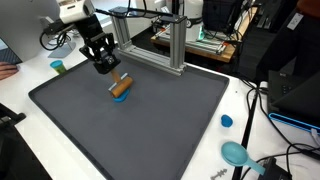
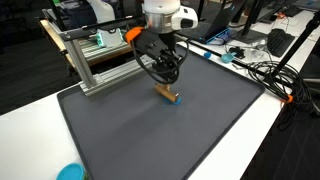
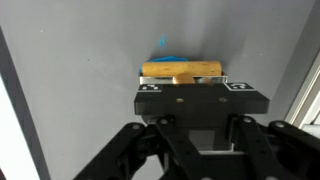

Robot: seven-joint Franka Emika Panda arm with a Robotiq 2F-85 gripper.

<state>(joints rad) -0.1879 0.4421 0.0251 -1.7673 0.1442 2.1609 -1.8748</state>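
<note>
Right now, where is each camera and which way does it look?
An exterior view: from a side, looking across the dark grey mat at the brown wooden cylinder; arm and fingers show.
An exterior view: over a mat corner, facing the arm.
Wrist view: behind the fingers, facing down at the cylinder.
Both exterior views share the silver metal frame.

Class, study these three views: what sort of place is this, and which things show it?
Most likely a robotics lab or workshop: an aluminium frame stands behind the dark mat, loose cables trail across the white table, and cluttered equipment benches fill the background.
</note>
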